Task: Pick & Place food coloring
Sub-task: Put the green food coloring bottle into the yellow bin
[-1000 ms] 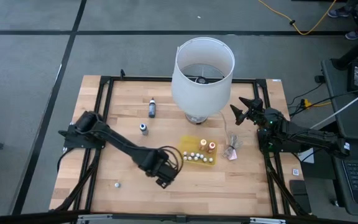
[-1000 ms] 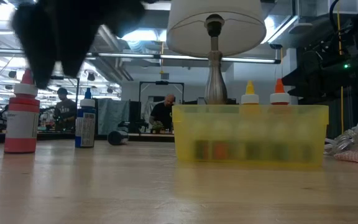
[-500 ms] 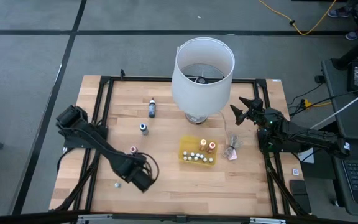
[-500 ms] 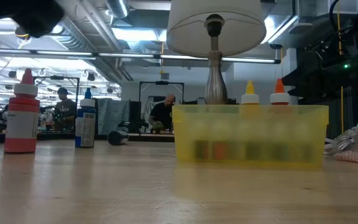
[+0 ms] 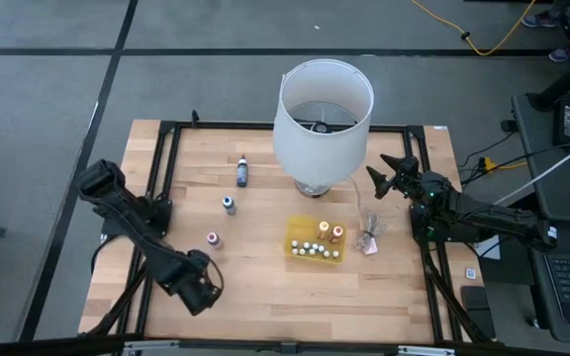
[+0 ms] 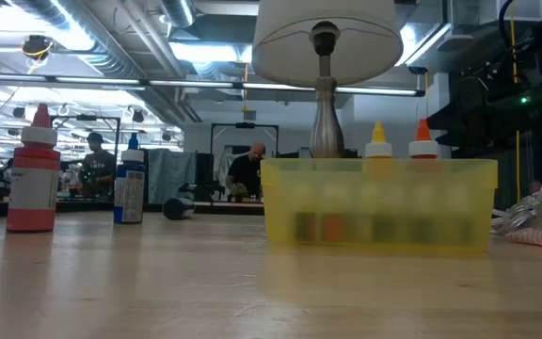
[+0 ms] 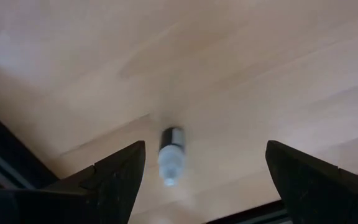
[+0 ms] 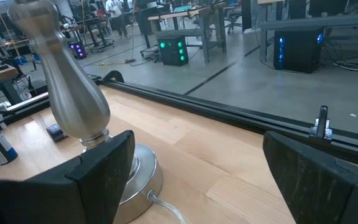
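My left gripper (image 5: pixel 198 294) (image 7: pixel 205 149) hangs open over the table's near-left part. Below it, a tiny dark bottle with a whitish cap (image 7: pixel 169 155) stands upright on the wood, untouched. A red-topped bottle (image 5: pixel 212 239) (image 6: pixel 34 174) and a blue one stand on their bases left of the lamp, and a dark one lies on its side there. The yellow tray (image 5: pixel 291 237) (image 6: pixel 379 202) holds several small bottles, among them a yellow-topped (image 6: pixel 377 141) and an orange-topped one (image 6: pixel 422 141). My right gripper (image 5: pixel 389 178) (image 8: pixel 197 140) waits open by the lamp's base.
A white-shaded lamp (image 5: pixel 323 109) on a metal stem (image 8: pixel 73 93) stands at the table's far middle, its cord running right. A crumpled clear wrapper (image 5: pixel 368 237) (image 6: pixel 539 221) lies right of the tray. Black frame rails border the table. People show in the room beyond.
My left gripper has swung from just left of the tray toward the table's near-left corner, out of the low view. The red-topped bottle, hidden under the arm in the high view before, now shows standing in the same place. The small upright bottle is now under the gripper.
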Controlling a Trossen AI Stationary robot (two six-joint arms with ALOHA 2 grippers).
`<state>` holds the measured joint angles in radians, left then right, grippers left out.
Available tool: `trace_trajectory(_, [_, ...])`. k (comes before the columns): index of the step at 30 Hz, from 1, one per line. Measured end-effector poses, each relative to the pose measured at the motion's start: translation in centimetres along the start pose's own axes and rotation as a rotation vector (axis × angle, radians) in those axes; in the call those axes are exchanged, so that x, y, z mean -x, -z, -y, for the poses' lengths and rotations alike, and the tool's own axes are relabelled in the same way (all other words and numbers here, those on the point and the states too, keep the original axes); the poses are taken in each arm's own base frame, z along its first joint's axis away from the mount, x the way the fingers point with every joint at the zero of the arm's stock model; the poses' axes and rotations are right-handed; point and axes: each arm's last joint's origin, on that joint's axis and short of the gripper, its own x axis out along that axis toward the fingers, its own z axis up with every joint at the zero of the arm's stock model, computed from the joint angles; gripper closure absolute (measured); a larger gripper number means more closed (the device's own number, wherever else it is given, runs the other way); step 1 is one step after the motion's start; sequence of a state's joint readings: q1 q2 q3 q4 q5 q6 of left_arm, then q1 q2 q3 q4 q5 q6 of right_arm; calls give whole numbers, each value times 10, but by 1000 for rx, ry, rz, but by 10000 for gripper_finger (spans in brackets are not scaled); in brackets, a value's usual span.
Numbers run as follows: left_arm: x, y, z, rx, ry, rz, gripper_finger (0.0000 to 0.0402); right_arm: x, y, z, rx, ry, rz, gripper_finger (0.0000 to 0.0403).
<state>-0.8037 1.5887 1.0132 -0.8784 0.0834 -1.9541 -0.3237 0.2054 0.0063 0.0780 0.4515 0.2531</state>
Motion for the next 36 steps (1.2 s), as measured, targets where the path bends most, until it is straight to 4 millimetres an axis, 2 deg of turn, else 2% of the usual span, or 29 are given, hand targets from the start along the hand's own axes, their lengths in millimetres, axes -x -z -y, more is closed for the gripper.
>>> trace_trajectory(8, [-15,17,-18,31,3,-23,78,0,0,0,0,0,0,47])
trace_trajectory(18, [-26,20,-25,23,10,-28,85,0,0,0,0,0,0,47])
trace_trajectory(22, [-26,18,-24,13,11,-26,118,0,0,0,0,0,0,47])
trace_trajectory(31, [-26,13,-21,-1,15,-26,219,0,0,0,0,0,0,47])
trace_trajectory(36, [-26,13,-21,-2,15,-32,260,0,0,0,0,0,0,47])
